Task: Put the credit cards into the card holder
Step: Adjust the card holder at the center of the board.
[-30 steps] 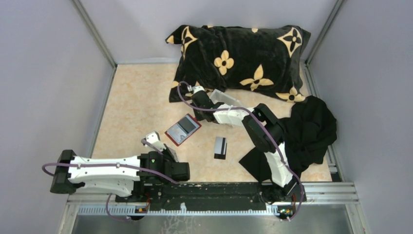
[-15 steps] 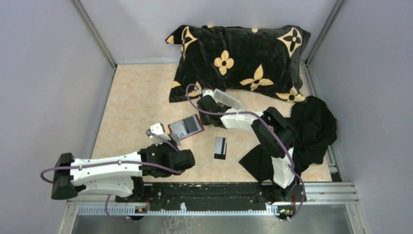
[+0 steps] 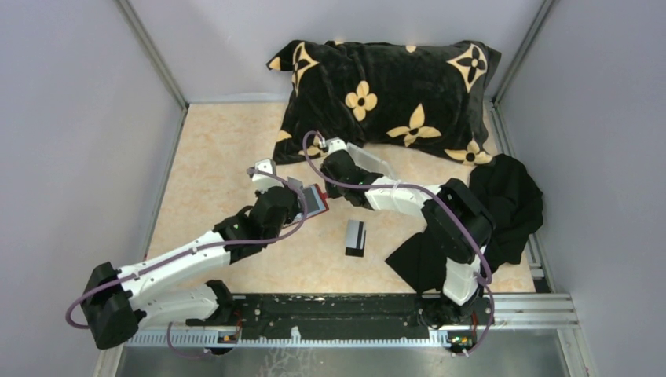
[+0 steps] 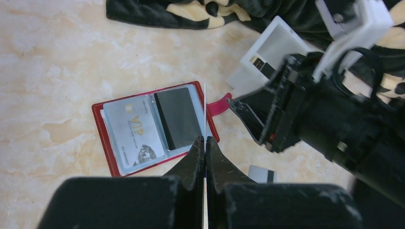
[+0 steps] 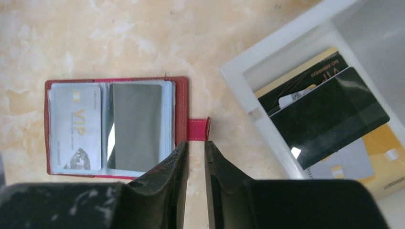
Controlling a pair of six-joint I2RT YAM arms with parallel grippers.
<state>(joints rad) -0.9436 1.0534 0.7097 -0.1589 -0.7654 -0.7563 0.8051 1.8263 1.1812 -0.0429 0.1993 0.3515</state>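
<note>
Above the open card holder (image 4: 133, 126), the left gripper (image 4: 205, 139) pinched a credit card (image 4: 205, 109) edge-on. Meanwhile the right gripper (image 5: 196, 145) stood slightly parted at its red tab (image 5: 197, 130), empty.

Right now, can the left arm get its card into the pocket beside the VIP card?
No. The left tool hangs high above the open holder, its card edge-on still well above that pocket. The right tool sits by the tab, beside the pocket, not over it, but close.
</note>
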